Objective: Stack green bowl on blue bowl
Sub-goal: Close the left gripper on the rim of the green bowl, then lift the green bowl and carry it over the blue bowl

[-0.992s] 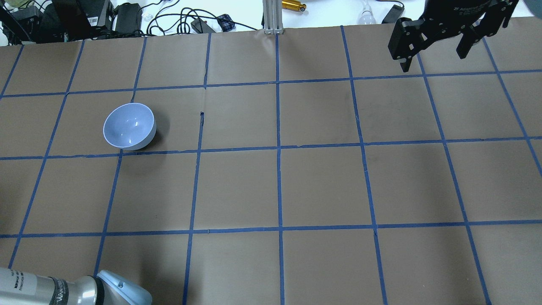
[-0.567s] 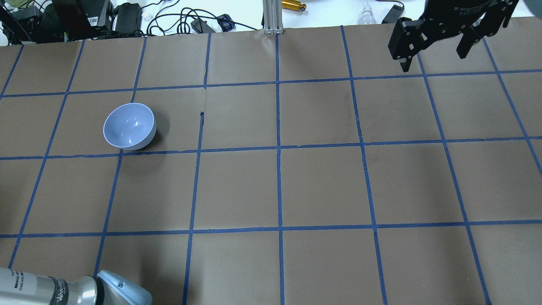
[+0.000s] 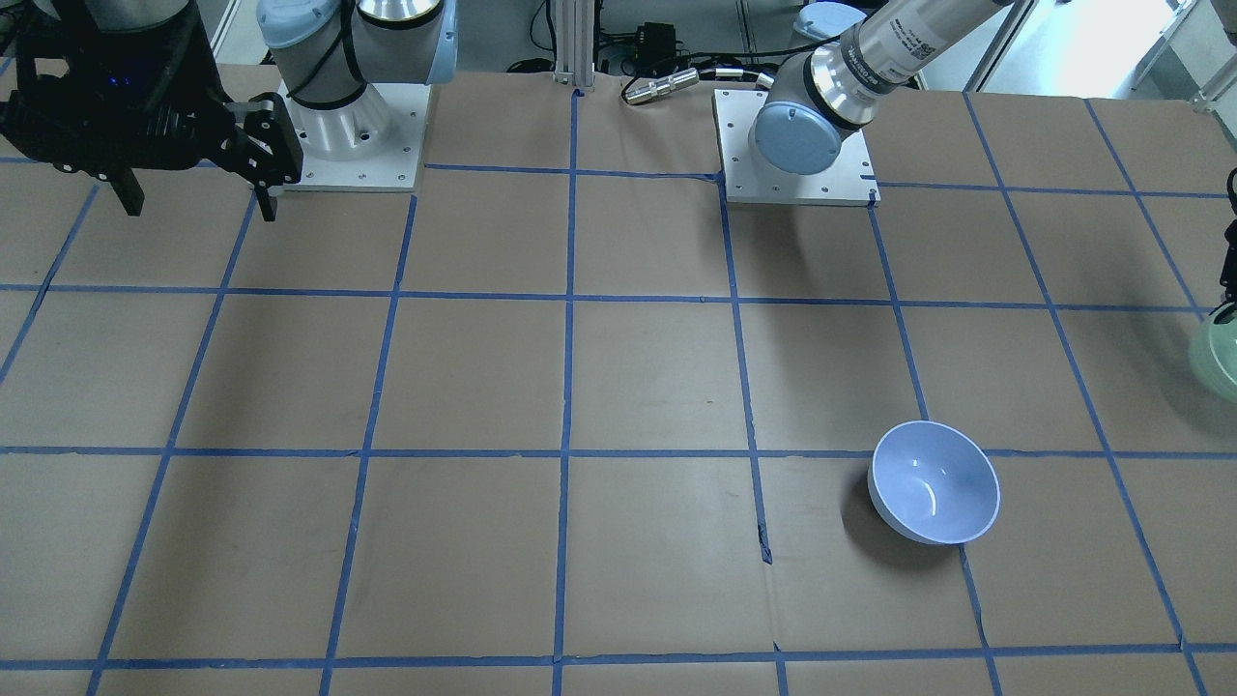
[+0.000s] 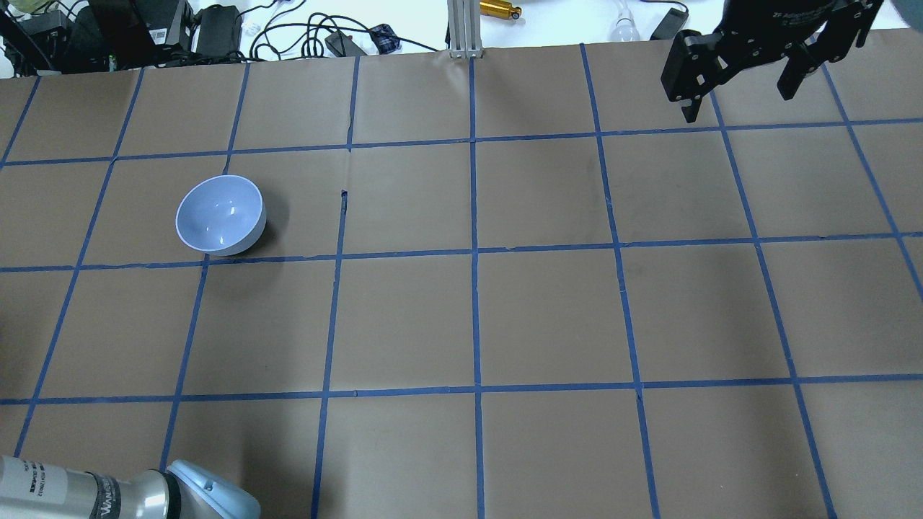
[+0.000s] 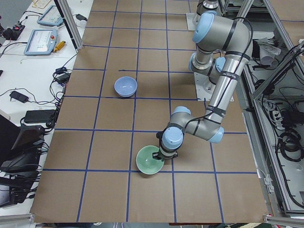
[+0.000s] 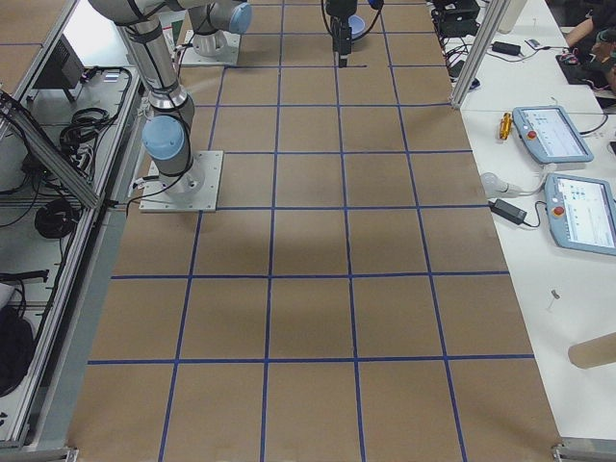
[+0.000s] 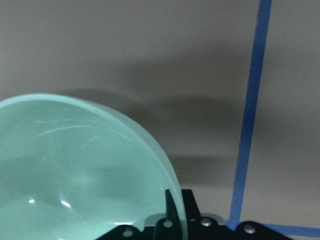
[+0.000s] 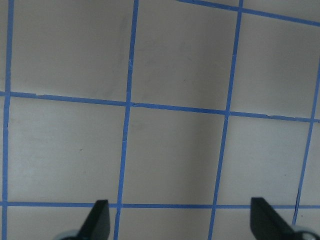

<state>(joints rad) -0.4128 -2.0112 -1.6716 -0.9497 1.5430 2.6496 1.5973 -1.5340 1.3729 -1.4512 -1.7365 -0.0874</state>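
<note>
The green bowl (image 5: 148,166) is seen whole only in the left side view, close to the left end edge of the table (image 4: 548,317). In the front-facing view it is cut off by the picture's right edge, and in the overhead view it is not seen at all. Its rim is clamped between the fingers of the left gripper (image 7: 178,200). One finger is seen inside the bowl and one outside, though only their tips are caught at the bottom of the wrist view. Whether the bowl's base is touching the table cannot be made out.

The blue bowl (image 4: 220,215) is found upright on the left half of the table, nearer the far edge than the robot's edge and well apart from the green bowl. It is crossed by one line of the tape grid (image 4: 474,288).

The right gripper (image 4: 739,101) is held high toward the right end, with its fingers spread wide and nothing between them. Its upper part is cut off by the overhead view's top edge, and the spot beneath it cannot be fixed.
</note>
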